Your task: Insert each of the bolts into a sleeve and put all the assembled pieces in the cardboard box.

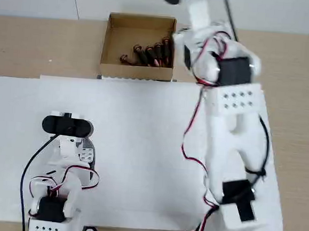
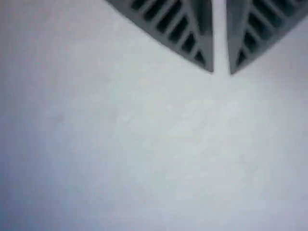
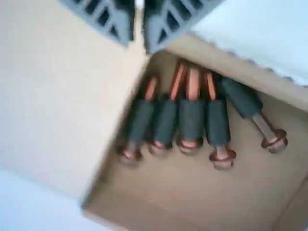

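Note:
The cardboard box (image 1: pixel 136 71) stands at the back of the table. Several assembled pieces (image 1: pixel 148 55), dark sleeves on copper bolts, lie side by side in its right near corner. The right wrist view looks down on these pieces (image 3: pixel 192 118) resting on the box floor (image 3: pixel 183 192). My right gripper (image 3: pixel 139 43) hangs above that corner by the box's right wall, shut with nothing in it. My left gripper (image 2: pixel 221 71) is shut and empty just over the white paper (image 2: pixel 144 154). The left arm (image 1: pixel 60 156) sits folded at the front left.
A large white paper sheet (image 1: pixel 141 146) covers the table in front of the box. The right arm (image 1: pixel 234 127) stretches from the front right across the sheet to the box. Bare wooden table (image 1: pixel 37 42) lies left of the box.

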Action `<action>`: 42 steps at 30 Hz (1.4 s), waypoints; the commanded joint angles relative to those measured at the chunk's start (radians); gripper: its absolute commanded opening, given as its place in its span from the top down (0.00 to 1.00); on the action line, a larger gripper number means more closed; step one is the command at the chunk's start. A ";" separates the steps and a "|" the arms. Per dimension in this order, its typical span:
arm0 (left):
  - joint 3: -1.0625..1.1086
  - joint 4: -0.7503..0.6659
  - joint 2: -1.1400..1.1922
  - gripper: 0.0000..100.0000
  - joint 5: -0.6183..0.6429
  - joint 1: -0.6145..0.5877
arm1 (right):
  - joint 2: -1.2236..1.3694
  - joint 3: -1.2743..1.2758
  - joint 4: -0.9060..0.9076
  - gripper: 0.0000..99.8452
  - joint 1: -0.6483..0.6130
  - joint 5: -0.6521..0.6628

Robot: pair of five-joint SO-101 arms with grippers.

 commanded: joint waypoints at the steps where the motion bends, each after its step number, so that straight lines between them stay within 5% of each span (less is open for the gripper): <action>1: -0.002 -0.021 -0.008 0.99 -0.003 0.005 | -0.113 -0.048 0.091 1.00 0.028 -0.058; 17: -0.002 -0.021 -0.008 0.99 -0.003 0.005 | -0.469 0.008 0.398 1.00 0.082 -0.141; 25: -0.002 -0.021 -0.008 0.99 -0.003 0.005 | -0.799 0.551 0.366 1.00 0.085 -0.144; 35: -0.002 -0.021 -0.008 0.99 -0.003 0.005 | -1.317 1.459 -0.051 1.00 0.079 -0.146; 42: -0.002 -0.021 -0.008 0.99 -0.003 0.005 | -1.689 1.875 -0.134 1.00 0.081 -0.140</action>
